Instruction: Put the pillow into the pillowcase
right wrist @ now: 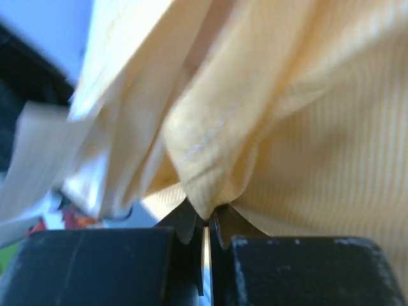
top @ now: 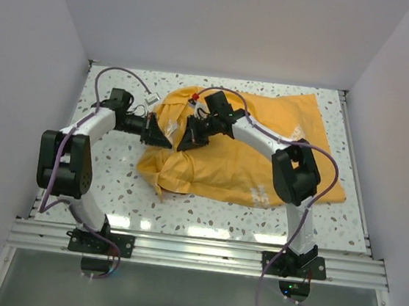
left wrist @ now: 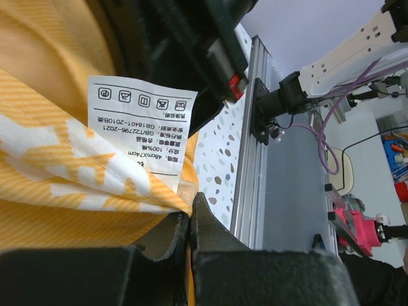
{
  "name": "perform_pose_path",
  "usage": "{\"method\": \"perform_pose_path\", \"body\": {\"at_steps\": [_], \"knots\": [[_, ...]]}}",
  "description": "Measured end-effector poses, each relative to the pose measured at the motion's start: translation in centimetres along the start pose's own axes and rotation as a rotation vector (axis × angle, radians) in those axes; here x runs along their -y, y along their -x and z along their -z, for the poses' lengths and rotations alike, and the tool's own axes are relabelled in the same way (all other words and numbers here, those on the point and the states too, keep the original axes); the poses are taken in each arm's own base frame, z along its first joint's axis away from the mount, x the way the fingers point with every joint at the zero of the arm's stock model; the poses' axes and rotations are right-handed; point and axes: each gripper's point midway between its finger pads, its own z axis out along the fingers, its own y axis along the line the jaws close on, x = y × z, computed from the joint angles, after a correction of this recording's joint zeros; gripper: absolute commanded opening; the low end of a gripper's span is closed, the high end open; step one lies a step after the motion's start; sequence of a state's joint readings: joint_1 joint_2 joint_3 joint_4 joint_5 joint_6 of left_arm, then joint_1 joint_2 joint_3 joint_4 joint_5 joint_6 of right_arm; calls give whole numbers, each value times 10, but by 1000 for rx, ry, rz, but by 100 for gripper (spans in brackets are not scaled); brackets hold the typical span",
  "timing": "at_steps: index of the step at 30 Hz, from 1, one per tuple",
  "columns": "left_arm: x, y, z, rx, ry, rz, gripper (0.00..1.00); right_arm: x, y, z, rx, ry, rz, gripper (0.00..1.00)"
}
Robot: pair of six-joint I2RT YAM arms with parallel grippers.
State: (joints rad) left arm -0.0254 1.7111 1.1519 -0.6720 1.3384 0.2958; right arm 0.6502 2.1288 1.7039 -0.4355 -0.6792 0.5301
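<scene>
The orange-yellow pillowcase point(top: 254, 140) lies bulging across the middle of the table, its left end bunched. The pillow itself does not show; it may be inside. My left gripper point(top: 167, 139) is shut on the pillowcase's left edge; in the left wrist view point(left wrist: 189, 213) orange cloth is pinched between the jaws, with a white care label point(left wrist: 140, 124) above. My right gripper point(top: 187, 141) faces it from the right and is shut on a fold of the same cloth, seen in the right wrist view point(right wrist: 208, 220). Both grippers sit close together.
The speckled white table point(top: 112, 187) has white walls on three sides. An aluminium rail point(top: 193, 249) runs along the near edge. A small white object point(top: 151, 99) is part of the left arm's wrist.
</scene>
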Motion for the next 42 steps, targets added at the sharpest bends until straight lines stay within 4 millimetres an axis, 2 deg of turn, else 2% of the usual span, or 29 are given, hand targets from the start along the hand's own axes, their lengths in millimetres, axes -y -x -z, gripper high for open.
{"method": "perform_pose_path", "body": {"at_steps": [2, 6, 8, 11, 13, 14, 15, 18, 20, 21, 23, 26, 30, 33, 35, 37, 38, 40, 41, 42], "knots": [[2, 2, 0, 8, -10, 4, 0, -7, -6, 18, -9, 60, 7, 0], [1, 6, -9, 19, -2, 6, 0, -35, -7, 72, 33, 179, 86, 0], [-1, 4, -19, 21, 14, 4, 0, -55, -8, 96, 65, 229, 145, 0], [-4, 1, -47, 9, 29, 18, 2, -86, -15, 117, 86, 292, 227, 0], [-7, 2, -68, 4, 38, 20, 10, -97, -18, 121, 93, 314, 258, 0], [-10, 1, -78, 6, 41, 25, 22, -101, -19, 121, 93, 321, 268, 0], [-14, 1, -86, 10, 43, 32, 28, -102, -20, 120, 91, 328, 274, 0], [-29, -4, -90, 32, 65, 96, 51, -99, -23, 117, 81, 324, 262, 0], [-34, -6, -75, 57, 92, 107, 67, -93, -24, 113, 81, 307, 253, 0], [-34, -3, -61, 79, 112, 102, 76, -91, -24, 111, 78, 302, 248, 0], [-32, 8, -26, 130, 169, 59, 87, -85, -24, 104, 75, 288, 241, 0], [-19, 31, 36, 203, 288, -71, 89, -74, -24, 82, 55, 259, 238, 0], [-4, 52, 91, 228, 400, -203, 91, -62, -23, 23, -10, 222, 236, 0], [-17, 42, 118, 241, 468, -149, 94, -49, -18, -30, -48, 186, 228, 0], [-33, 31, 130, 243, 519, -75, 94, -36, -11, -62, -55, 155, 212, 0], [-48, 21, 135, 229, 555, -18, 95, -25, -6, -81, -53, 128, 203, 22], [-54, 18, 135, 218, 566, 2, 100, -22, -2, -82, -49, 119, 199, 46], [-61, 13, 136, 195, 581, 16, 100, -24, 6, -73, -38, 119, 198, 67], [-64, 11, 137, 186, 590, 12, 100, -28, 12, -63, -22, 126, 217, 84], [-65, 9, 138, 175, 603, 3, 100, -31, 20, -48, -5, 124, 233, 87]]}}
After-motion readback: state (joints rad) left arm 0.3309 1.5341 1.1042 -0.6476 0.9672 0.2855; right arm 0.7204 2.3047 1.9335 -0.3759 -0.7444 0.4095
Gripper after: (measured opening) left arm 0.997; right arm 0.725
